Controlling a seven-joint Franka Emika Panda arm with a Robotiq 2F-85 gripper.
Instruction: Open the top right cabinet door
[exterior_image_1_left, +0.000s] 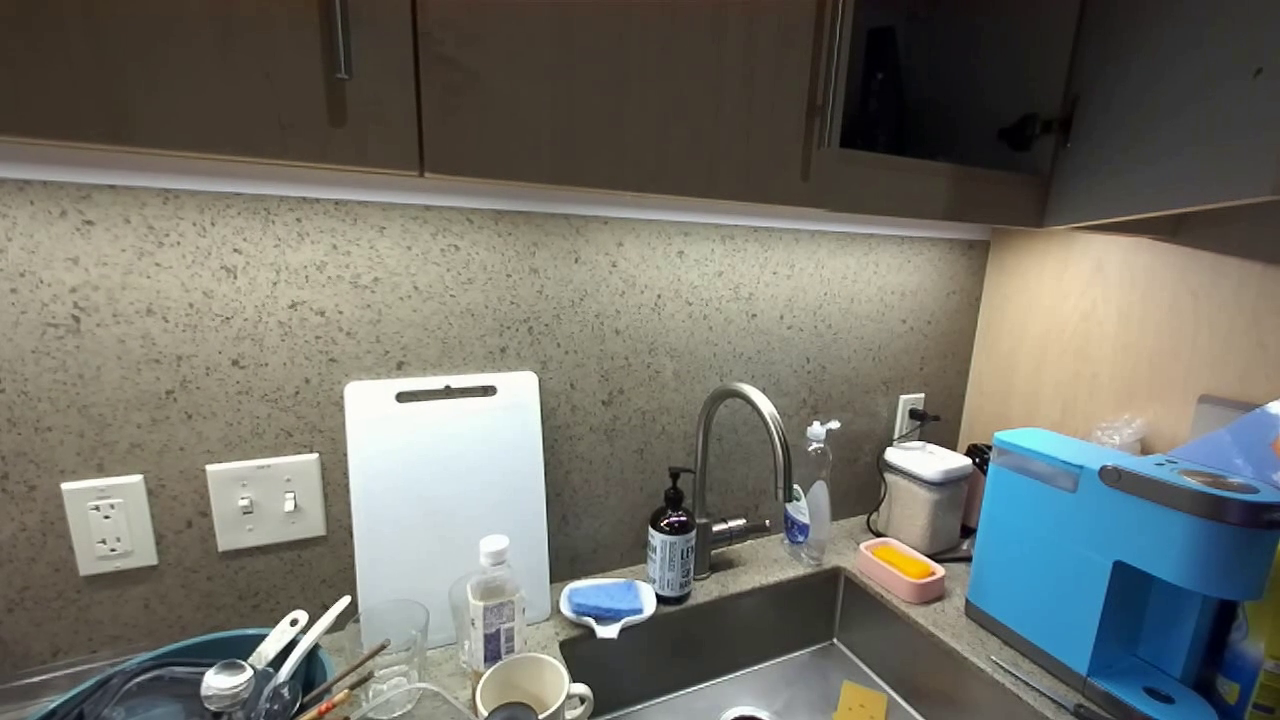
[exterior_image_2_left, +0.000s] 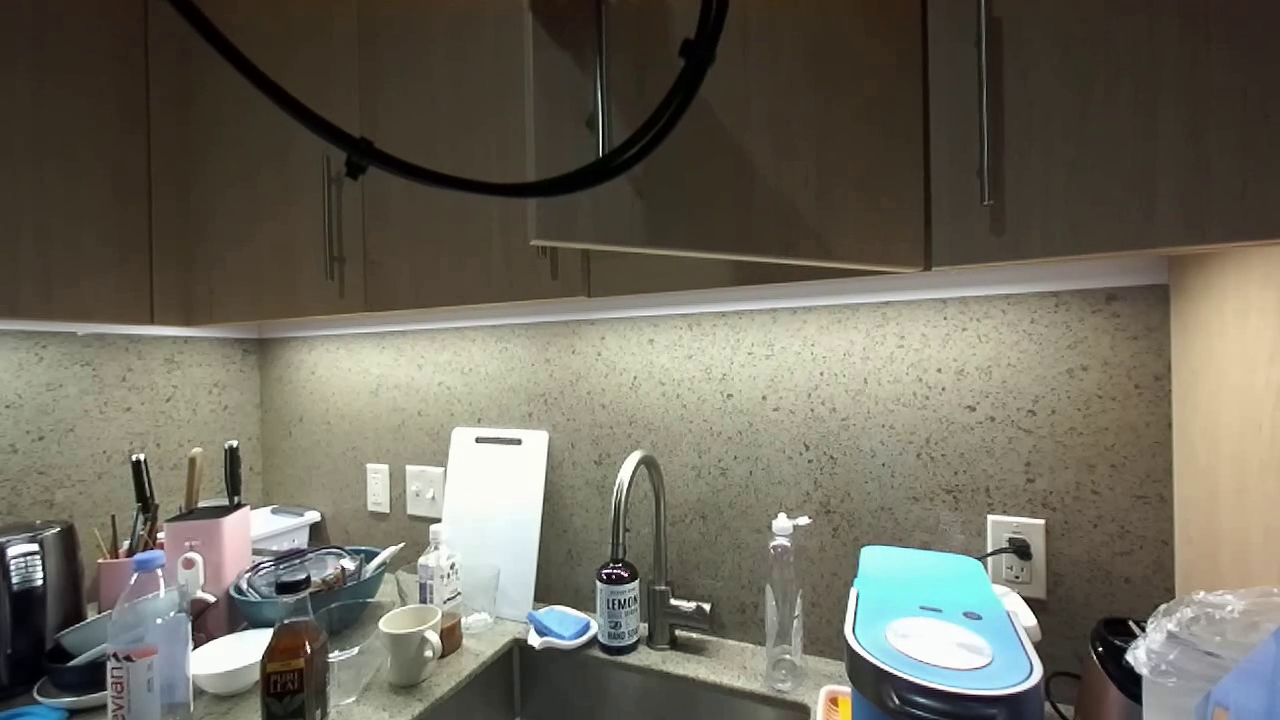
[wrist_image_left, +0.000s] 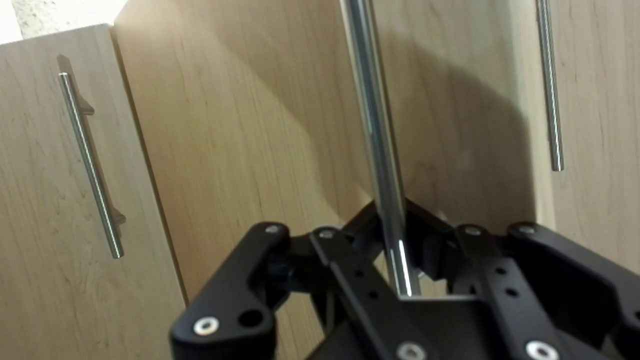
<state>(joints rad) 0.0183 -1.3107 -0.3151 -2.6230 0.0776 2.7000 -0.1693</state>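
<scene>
The top right cabinet door stands partly open. In an exterior view its inner face shows at upper right, with a dark metal hinge beside the dark cabinet opening. In an exterior view its outer face juts out from the cabinet row, its bar handle at the left edge. In the wrist view the door fills the middle and its shiny handle runs down between my fingers. My gripper is shut around the bar, its tips close together behind it. The gripper is not clearly visible in either exterior view.
Neighbouring closed doors have similar handles. A black cable hangs in front of the cabinets. Below are a faucet, a sink, a white cutting board and a blue coffee machine.
</scene>
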